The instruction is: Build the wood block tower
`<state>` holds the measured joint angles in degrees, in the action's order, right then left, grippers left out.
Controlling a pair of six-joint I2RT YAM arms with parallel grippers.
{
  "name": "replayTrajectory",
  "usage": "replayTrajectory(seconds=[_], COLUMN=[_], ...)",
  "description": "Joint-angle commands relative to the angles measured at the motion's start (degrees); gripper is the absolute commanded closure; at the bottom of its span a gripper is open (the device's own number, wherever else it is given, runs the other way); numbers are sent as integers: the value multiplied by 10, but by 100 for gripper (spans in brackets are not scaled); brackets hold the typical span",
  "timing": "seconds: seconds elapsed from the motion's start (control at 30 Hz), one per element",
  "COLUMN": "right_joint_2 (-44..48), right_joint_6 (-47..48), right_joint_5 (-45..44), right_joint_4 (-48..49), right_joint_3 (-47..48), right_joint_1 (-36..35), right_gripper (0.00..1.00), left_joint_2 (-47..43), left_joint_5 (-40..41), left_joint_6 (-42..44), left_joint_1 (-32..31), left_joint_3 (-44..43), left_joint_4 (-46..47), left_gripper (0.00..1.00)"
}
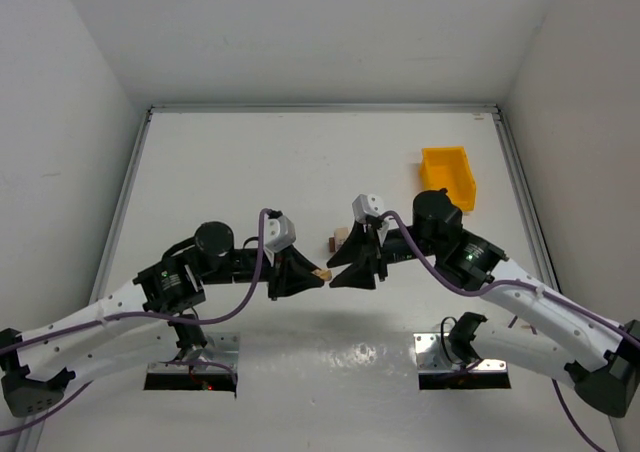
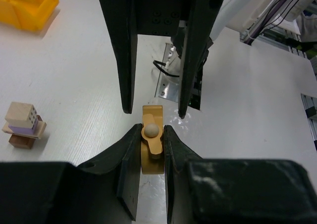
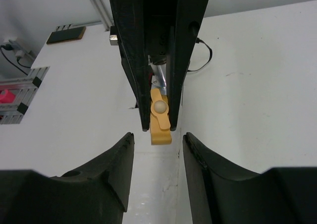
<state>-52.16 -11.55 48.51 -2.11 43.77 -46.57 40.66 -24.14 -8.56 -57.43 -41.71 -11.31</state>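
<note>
The left arm (image 1: 80, 337) and right arm (image 1: 550, 322) wear white shells dotted with small holes, linked by round black joints (image 1: 212, 240), with purple cables (image 1: 264, 257) strung along each (a pale grey camera housing (image 1: 280, 230) caps either wrist). The fingers (image 3: 111, 177) are matte black wedges, their mount studded with small screws (image 2: 157, 21).

No readable text, labels or numbers

A yellow plastic bin (image 1: 447, 177) sits on the white table (image 1: 250, 162) — far right (opening upward).
</note>
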Motion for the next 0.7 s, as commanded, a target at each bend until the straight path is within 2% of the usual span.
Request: replayTrajectory(seconds=[0.0,0.23,0.4,0.63,0.67], right_joint_2=[-8,-10,-15,-15,-16], right_joint_6=[12,9,0,-11,-11], right_joint_5=[11,11,17,23,23], right_joint_4=[7,15,18,37,38], right_joint_3=[21,12,11,5,5], right_joint_1=[2,2,2,2,2], right_gripper=[58,66,68,76,80], left_joint_2=[2,4,4,3,3], left_joint_5=[-14,-20,-19,-21,-21], left_joint_6=[13,13,14,14,15], left_joint_1=[-6,-6,-6,-6,-6], left_joint_3=[-25,-24,-24,-23,-23], left_joint_4=[39,45,46,50,50], left_gripper=[100,100,100,100,100])
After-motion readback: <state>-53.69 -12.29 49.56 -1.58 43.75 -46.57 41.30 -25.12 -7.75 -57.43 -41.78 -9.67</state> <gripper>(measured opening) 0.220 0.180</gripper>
